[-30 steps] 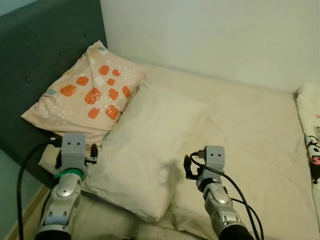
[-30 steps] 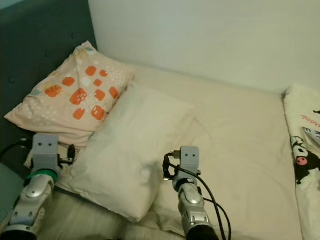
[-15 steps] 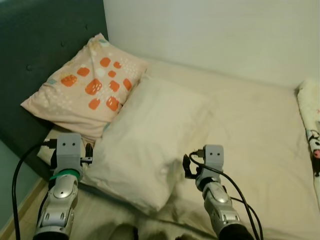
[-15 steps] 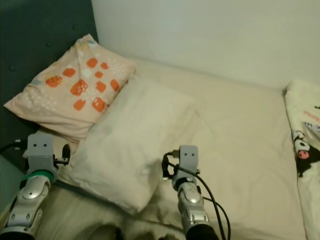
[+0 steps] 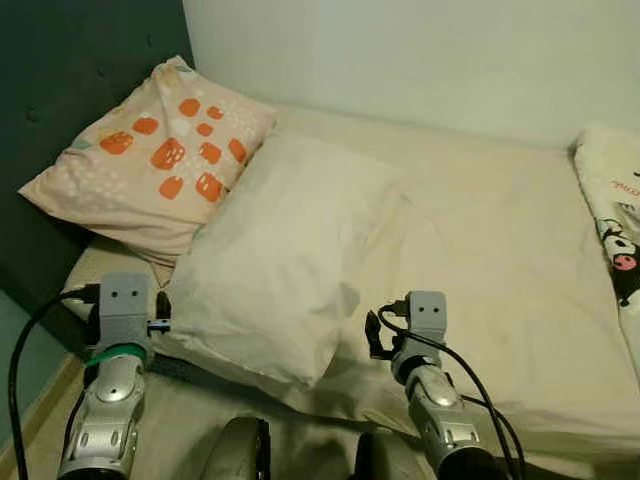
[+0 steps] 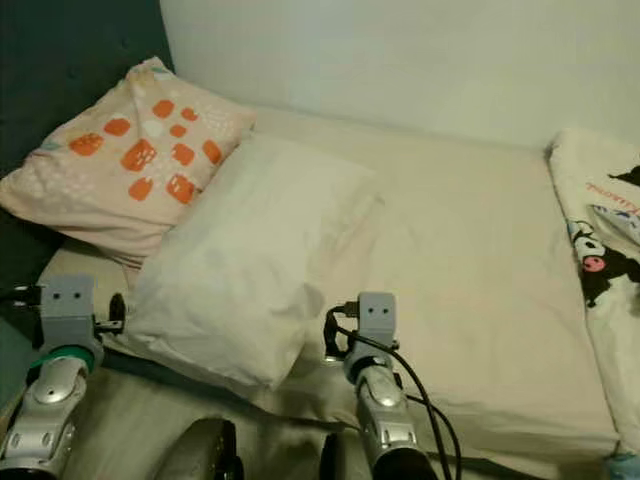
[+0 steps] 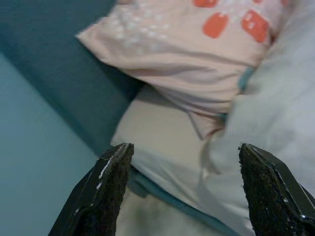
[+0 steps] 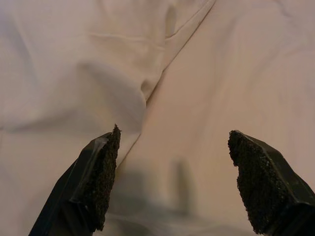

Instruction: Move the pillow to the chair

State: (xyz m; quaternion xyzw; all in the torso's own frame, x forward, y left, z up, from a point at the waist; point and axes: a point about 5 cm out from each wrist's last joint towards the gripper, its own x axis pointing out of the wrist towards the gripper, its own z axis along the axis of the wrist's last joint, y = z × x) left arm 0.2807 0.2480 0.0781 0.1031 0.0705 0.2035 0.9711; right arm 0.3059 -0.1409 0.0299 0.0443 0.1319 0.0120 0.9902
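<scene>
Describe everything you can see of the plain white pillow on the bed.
The plain white pillow is a soft, plump rectangle in a cream-white fabric case, wrinkled, with no print. It lies flat and slantwise on the beige bed sheet, one corner toward the bed's near edge. Its far corner lies against the pink pillow with orange spots, which leans on the dark headboard. The left gripper is at its left edge and the right gripper near its right side, both with jaws open.

Silver arms, black cables, green left-wrist band
</scene>
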